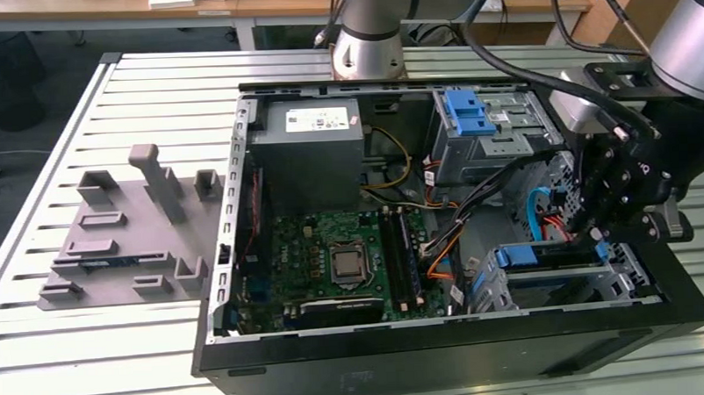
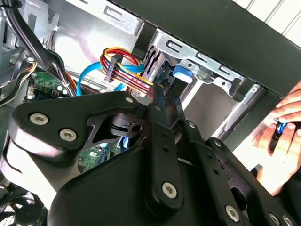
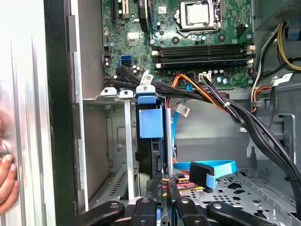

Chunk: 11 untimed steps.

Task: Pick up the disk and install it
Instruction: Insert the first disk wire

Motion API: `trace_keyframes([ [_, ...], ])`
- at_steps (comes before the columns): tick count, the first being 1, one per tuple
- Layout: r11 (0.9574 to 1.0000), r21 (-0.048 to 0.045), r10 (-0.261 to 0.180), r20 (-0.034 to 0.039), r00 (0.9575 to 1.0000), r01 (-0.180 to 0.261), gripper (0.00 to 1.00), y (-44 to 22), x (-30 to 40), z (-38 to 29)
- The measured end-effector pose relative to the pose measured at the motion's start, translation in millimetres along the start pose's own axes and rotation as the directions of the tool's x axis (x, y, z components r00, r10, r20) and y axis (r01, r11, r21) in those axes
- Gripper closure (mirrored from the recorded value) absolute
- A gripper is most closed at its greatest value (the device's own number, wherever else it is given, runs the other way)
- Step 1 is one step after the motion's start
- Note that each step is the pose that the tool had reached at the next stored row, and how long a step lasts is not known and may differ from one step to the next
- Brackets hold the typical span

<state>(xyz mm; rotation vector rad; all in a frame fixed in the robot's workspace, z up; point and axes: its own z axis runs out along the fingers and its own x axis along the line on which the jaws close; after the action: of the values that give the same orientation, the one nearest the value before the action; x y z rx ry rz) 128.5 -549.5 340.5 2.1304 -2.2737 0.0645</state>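
On the slatted metal table (image 1: 149,90), the open black computer case (image 1: 451,352) takes the arm's black gripper (image 3: 162,200) reaching into its grey metal drive cage (image 3: 115,141), fingers (image 3: 173,195) clenched on the blue-framed silver disk (image 3: 151,141) seated upright there.

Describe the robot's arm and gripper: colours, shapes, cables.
The arm is a silver-grey tube with darker joint bands, and thick black cables loop along it. The gripper is matte black, built from flat angular linkage plates joined by round silver screws, narrowing to slim black fingers.
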Motion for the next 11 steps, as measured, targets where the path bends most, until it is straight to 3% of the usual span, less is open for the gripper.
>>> trace_keyframes([
  [2, 1.0000, 0.0000, 0.000, 0.0002, 1.0000, 0.000, 0.78, 0.0, 0.1, -0.9],
  [5, 1.0000, 0.0000, 0.000, 0.0000, 1.0000, 0.000, 0.89, 0.0, 0.1, -1.2],
  [11, 1.0000, 0.0000, 0.000, -0.0001, 1.0000, 0.000, 0.89, 0.0, 0.1, -1.6],
])
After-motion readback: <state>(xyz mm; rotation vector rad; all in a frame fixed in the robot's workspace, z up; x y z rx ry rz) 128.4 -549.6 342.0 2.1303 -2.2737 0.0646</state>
